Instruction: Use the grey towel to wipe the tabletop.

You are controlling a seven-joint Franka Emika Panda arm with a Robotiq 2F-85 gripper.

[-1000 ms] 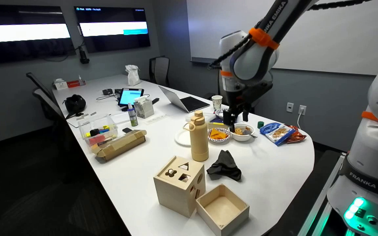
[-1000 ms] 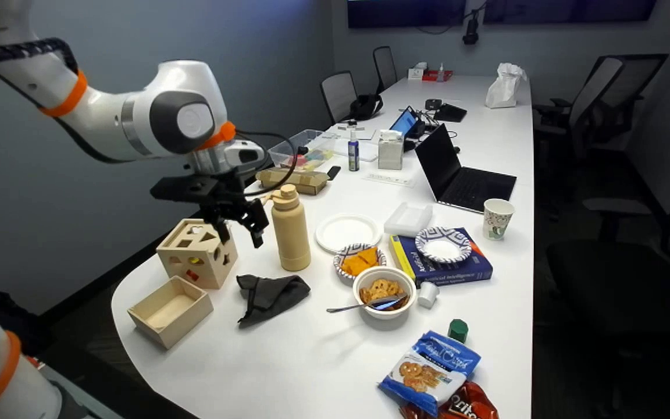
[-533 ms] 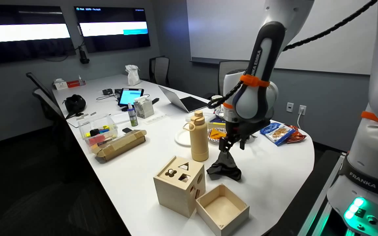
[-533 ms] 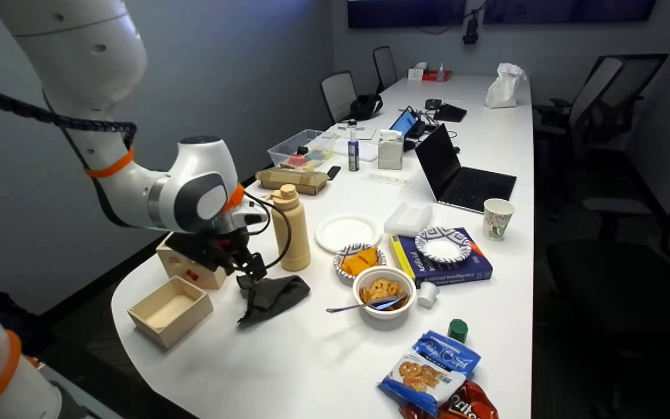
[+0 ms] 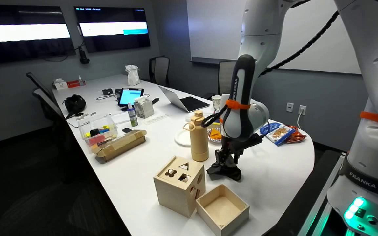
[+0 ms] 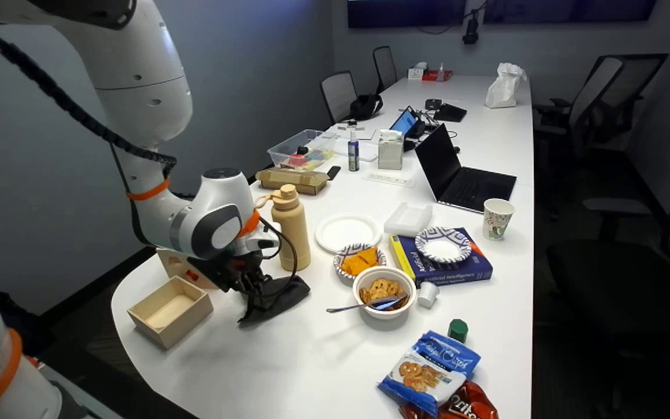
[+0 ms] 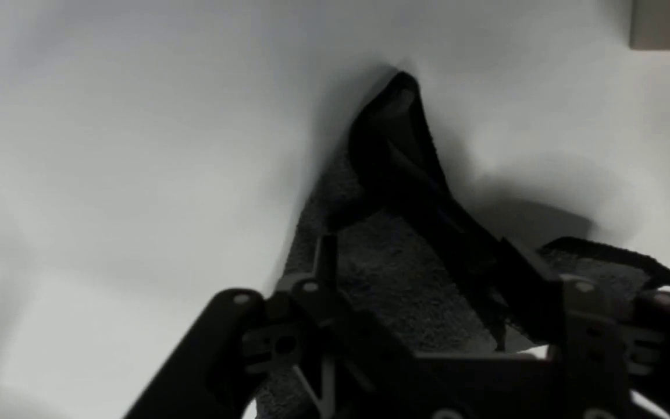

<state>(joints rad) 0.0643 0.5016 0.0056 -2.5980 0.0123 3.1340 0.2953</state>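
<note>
The dark grey towel [image 5: 225,172] lies crumpled on the white tabletop [image 5: 267,177], with a raised fold; it also shows in the exterior view [image 6: 285,297] and the wrist view [image 7: 399,273]. My gripper [image 5: 228,161] points down, low over the towel. In the wrist view my gripper [image 7: 414,247] is open, its two fingers wide apart. The towel's dark raised fold lies between them, close to the right finger; whether they touch I cannot tell. In an exterior view the gripper [image 6: 256,291] hides part of the towel.
A wooden shape box [image 5: 179,186] and an open wooden tray [image 5: 221,209] stand near the towel. A tan bottle [image 5: 199,137] stands close behind it. A bowl of food with a fork [image 6: 384,291], chips [image 6: 361,262] and snack bags [image 6: 431,372] are on the table.
The arm has come down from above the table to the towel. The gripper was above the towel half a second ago and is now low at its fold. The towel has not visibly moved.
</note>
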